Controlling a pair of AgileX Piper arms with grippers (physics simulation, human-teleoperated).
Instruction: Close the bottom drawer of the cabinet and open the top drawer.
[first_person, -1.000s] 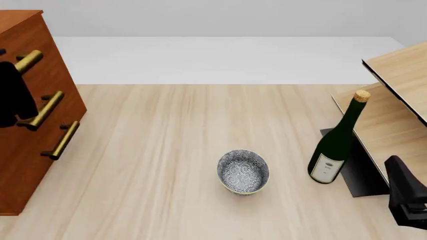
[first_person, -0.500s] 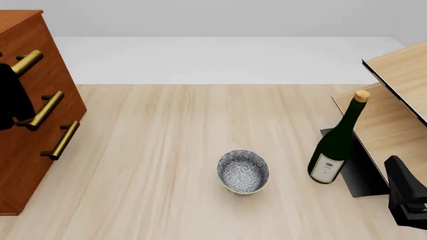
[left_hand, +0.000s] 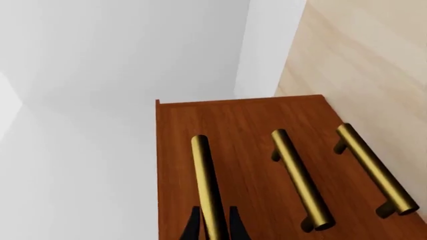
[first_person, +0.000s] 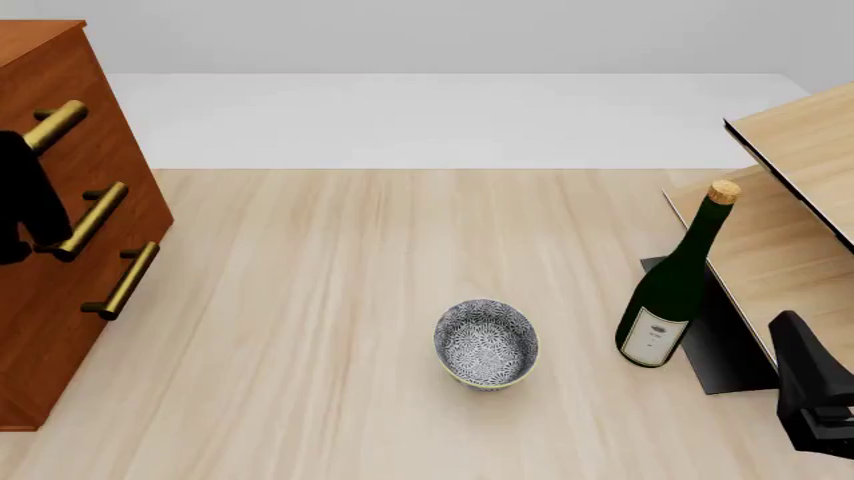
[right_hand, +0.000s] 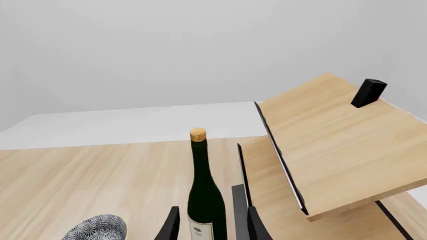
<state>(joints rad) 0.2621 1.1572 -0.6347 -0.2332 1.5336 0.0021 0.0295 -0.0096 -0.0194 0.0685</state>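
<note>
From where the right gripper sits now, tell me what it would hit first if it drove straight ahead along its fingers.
Most likely the green wine bottle: in the right wrist view it stands upright directly between the right gripper's open fingers. How near it is stays unclear. The patterned bowl lies off that line.

The left tool (left_hand: 213, 225) straddles the top drawer's (left_hand: 180, 170) brass handle (left_hand: 208, 192), one finger each side.

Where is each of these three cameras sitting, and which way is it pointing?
Front view: fixed above the arms' side of the table, facing forward and down; cabinet left, bottle right, both arms dark at the edges.
Left wrist view: behind the left claw, whose fingers straddle the top drawer handle.
Right wrist view: behind the right claw, facing the bottle, as the front view does.
</note>
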